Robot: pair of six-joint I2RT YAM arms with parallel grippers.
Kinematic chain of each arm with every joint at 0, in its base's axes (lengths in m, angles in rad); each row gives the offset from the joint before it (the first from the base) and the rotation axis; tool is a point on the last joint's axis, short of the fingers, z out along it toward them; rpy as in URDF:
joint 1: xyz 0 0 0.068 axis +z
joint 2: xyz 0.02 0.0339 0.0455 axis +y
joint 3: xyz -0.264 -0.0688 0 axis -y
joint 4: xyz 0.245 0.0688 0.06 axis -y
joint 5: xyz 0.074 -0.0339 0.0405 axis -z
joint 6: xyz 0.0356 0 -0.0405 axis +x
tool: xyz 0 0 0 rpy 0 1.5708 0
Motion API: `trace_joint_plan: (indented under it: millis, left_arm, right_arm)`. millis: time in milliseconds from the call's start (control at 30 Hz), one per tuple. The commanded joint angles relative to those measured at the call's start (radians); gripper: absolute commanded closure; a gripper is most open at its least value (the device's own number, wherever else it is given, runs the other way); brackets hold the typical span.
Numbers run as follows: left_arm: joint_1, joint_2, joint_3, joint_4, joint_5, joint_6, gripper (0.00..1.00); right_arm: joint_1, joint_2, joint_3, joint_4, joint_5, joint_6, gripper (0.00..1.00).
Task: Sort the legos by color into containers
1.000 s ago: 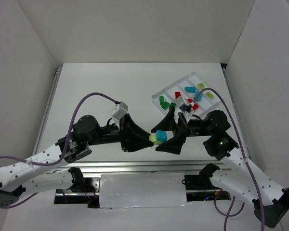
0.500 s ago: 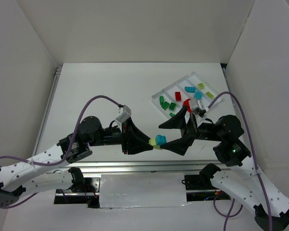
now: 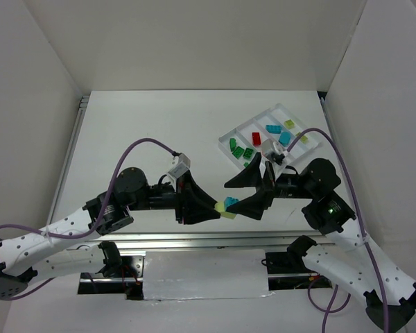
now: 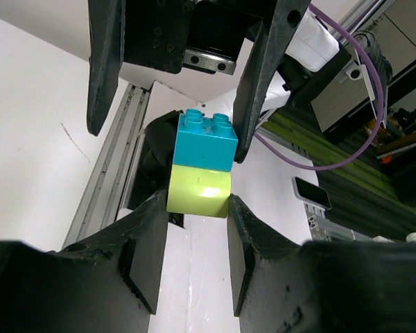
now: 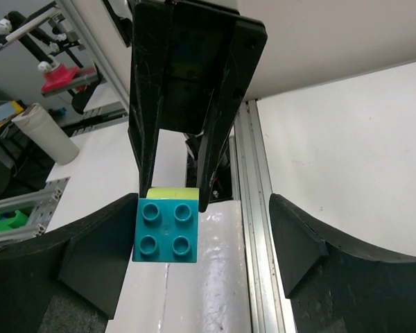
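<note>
Left pincer (image 4: 194, 208) clamped on lime-yellow brick (image 4: 198, 192), held in air near front edge of counter (image 3: 145, 125). Cyan brick (image 4: 204, 142) sits stacked on lime-yellow brick. Right pincer (image 5: 202, 208) wide open around cyan brick: one finger against its side, other finger well apart. White tray (image 3: 281, 106) at far right of counter, other bricks (image 3: 272, 129) in its compartments.

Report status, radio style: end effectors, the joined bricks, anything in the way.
Left end effector shut on lime brick. Right end effector open, straddling cyan brick stacked on it. Nothing else in the way.
</note>
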Motion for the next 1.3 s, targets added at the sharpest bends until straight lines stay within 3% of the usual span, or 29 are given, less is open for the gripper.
trace_joint_plan:
  millis: [0, 133, 233, 333, 367, 700, 900, 1000, 1033, 1133, 1167, 1267]
  left_arm:
    - [-0.003, -0.01, 0.016, 0.056, 0.011, 0.033, 1.0]
    - [-0.005, -0.02, 0.018, 0.049, -0.01, 0.039, 1.0]
    - [-0.005, -0.023, 0.016, 0.046, -0.021, 0.041, 1.0]
    - [-0.005, -0.017, 0.018, 0.046, -0.012, 0.044, 1.0]
    - [-0.005, -0.015, 0.016, 0.046, -0.011, 0.044, 1.0]
    - [-0.003, -0.006, -0.022, 0.041, 0.008, 0.068, 1.0]
    - [-0.005, -0.018, -0.05, 0.018, -0.029, 0.09, 1.0]
    - [-0.003, -0.026, -0.057, 0.01, -0.05, 0.094, 1.0]
    - [-0.003, -0.027, -0.059, 0.004, -0.055, 0.096, 1.0]
    - [-0.003, -0.03, -0.056, -0.034, -0.101, 0.097, 1.0]
    - [-0.003, -0.032, -0.053, -0.034, -0.153, 0.096, 1.0]
    - [-0.003, -0.032, -0.031, -0.152, -0.246, 0.084, 1.0]
  right_arm:
    - [-0.005, 0.011, 0.033, -0.019, -0.041, -0.014, 0.18]
    - [-0.006, 0.023, 0.029, -0.03, -0.063, -0.017, 0.22]
    - [-0.006, 0.011, 0.023, -0.033, -0.071, -0.023, 0.37]
    - [-0.006, -0.003, 0.023, -0.031, -0.051, -0.023, 0.89]
    - [-0.009, -0.006, 0.023, -0.036, -0.04, -0.023, 1.0]
    - [-0.067, 0.008, 0.036, 0.001, -0.049, 0.03, 1.0]
    - [-0.14, 0.026, -0.013, 0.182, -0.133, 0.162, 1.0]
    - [-0.156, 0.04, -0.013, 0.188, -0.094, 0.176, 1.0]
    - [-0.158, 0.038, -0.011, 0.15, -0.051, 0.173, 1.0]
    - [-0.163, 0.046, 0.019, 0.006, 0.266, 0.15, 1.0]
    - [-0.164, 0.063, 0.051, -0.043, 0.483, 0.162, 1.0]
    - [-0.219, 0.226, 0.166, -0.275, 0.761, 0.203, 1.0]
